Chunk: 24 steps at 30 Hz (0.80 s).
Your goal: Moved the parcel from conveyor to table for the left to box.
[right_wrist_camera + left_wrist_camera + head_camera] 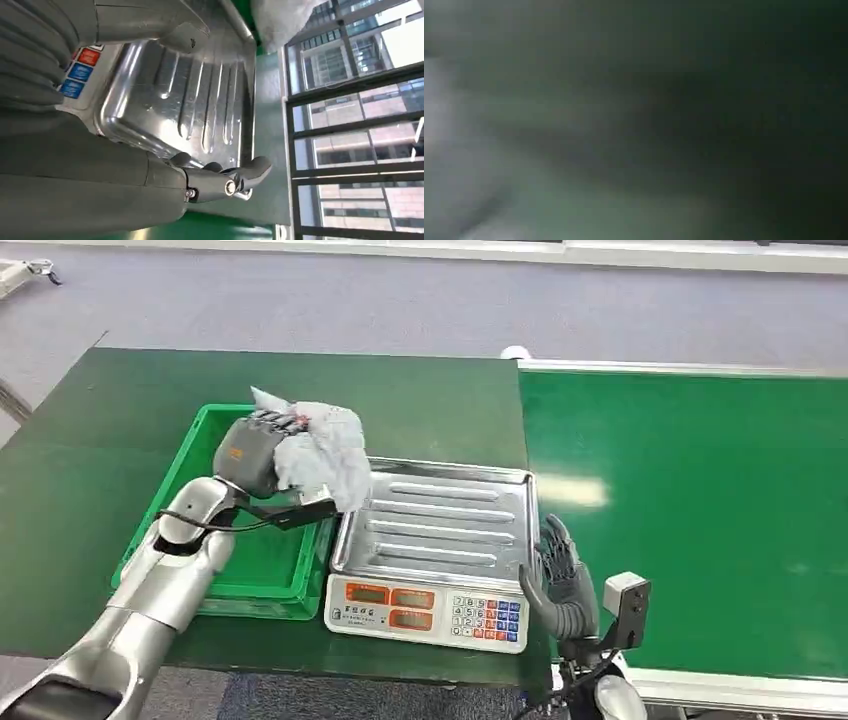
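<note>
My left hand [252, 452] grips a crumpled grey-white parcel [325, 452] in the air, over the right edge of the green box [215, 585] and the left rim of the scale's steel tray [440, 522]. In the left wrist view there is only a dark blur. My right hand [562, 575] stands open beside the scale's right edge, fingers spread and holding nothing. In the right wrist view the same hand [150, 150] lies along the steel tray [175, 95], and a corner of the parcel [285, 20] shows beyond it.
The scale [425, 612] with its orange displays and keypad stands at the dark green table's [90, 480] front edge. The green conveyor belt [700, 510] runs along the right with nothing on it. Windows with buildings outside appear in the right wrist view.
</note>
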Available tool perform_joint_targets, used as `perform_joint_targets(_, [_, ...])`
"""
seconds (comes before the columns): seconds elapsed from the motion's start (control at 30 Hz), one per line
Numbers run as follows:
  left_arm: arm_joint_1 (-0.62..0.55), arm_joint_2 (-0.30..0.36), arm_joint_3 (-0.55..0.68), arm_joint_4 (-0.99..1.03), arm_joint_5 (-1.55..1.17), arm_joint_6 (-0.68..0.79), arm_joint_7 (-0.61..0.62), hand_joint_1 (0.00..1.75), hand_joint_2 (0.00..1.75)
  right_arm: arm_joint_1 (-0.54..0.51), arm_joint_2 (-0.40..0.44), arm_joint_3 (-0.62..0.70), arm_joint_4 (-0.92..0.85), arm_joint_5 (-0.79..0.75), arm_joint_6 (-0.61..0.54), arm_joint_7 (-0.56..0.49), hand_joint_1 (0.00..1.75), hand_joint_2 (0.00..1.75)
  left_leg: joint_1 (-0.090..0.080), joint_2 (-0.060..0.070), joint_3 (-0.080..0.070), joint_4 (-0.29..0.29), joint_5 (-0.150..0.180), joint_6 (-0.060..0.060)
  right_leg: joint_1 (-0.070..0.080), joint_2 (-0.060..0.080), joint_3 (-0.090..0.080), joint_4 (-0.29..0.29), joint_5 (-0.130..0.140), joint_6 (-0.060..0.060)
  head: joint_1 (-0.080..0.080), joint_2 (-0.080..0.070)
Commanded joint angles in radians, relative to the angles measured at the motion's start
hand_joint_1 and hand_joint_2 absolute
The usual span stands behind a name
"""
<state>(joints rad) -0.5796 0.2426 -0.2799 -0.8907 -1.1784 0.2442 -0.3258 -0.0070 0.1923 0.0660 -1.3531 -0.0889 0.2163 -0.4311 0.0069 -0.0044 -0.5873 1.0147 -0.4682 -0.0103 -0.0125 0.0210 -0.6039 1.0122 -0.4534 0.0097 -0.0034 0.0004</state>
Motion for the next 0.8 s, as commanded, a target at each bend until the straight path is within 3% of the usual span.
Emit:
perform_joint_targets(0.03, [0.062,-0.03,0.335,0.046,-0.062,0.077,0.059,1.75,1.75,0.016,0.029,-0.076,-0.042,0.011,-0.013,0.014,0.0,1.75,0.0,0.002,0.001,-0.001,0.0,0.0,0.001,0.0,0.001,-0.001,0.0,0.0,0.0,0.0])
perform_joint_targets(0.2, [0.157,-0.066,0.529,-0.071,0.086,0.217,-0.029,1.75,1.75,0.055,0.038,-0.078,-0.056,0.012,-0.019,0.017,0.0,1.75,0.001,0.004,0.004,-0.003,-0.001,0.0,0.002,0.001,0.003,-0.003,0.001,-0.002,0.0,0.0])
perform_joint_targets(0.3, [0.19,-0.071,0.574,-0.1,-0.032,0.136,0.064,1.75,1.75,0.046,0.039,-0.08,-0.05,0.014,-0.021,0.016,0.0,1.75,0.0,0.004,0.004,-0.003,-0.001,0.0,0.002,0.001,0.002,-0.002,0.0,-0.002,0.0,0.0])
perform_joint_targets(0.47, [0.169,-0.078,0.582,-0.013,-0.089,0.061,0.09,1.75,1.75,0.04,0.034,-0.09,-0.052,0.018,-0.017,0.018,0.0,1.75,0.001,0.0,0.003,-0.003,0.0,-0.001,0.002,-0.003,0.003,-0.002,-0.001,-0.003,0.0,0.0])
perform_joint_targets(0.57, [0.166,-0.064,0.569,0.058,-0.213,0.048,0.198,1.75,1.75,0.035,0.037,-0.095,-0.049,0.03,-0.007,0.022,0.0,1.75,0.001,0.001,0.004,-0.004,0.0,-0.001,0.002,-0.002,0.005,-0.003,-0.001,-0.003,0.0,0.0])
perform_joint_targets(0.6, [0.165,-0.073,0.587,0.07,-0.166,0.031,0.152,0.07,1.75,0.034,0.038,-0.096,-0.049,0.033,-0.005,0.024,0.0,1.75,0.0,0.002,0.003,-0.004,0.0,-0.001,0.001,-0.001,0.003,-0.002,0.0,-0.003,0.0,0.0])
perform_joint_targets(0.63, [0.169,-0.076,0.593,0.069,-0.145,0.031,0.133,0.0,1.75,0.036,0.037,-0.096,-0.049,0.033,-0.004,0.024,0.0,1.75,0.001,0.002,0.005,-0.005,0.0,-0.001,0.001,-0.002,0.004,-0.003,0.0,-0.004,0.0,0.0])
perform_joint_targets(0.8, [0.24,-0.167,0.554,-0.067,0.053,-0.038,-0.027,0.0,1.75,0.027,0.021,-0.079,-0.033,0.063,-0.013,0.029,0.0,1.75,0.0,-0.001,0.004,-0.004,0.0,-0.001,0.001,-0.004,0.004,-0.003,-0.001,-0.004,0.0,0.0])
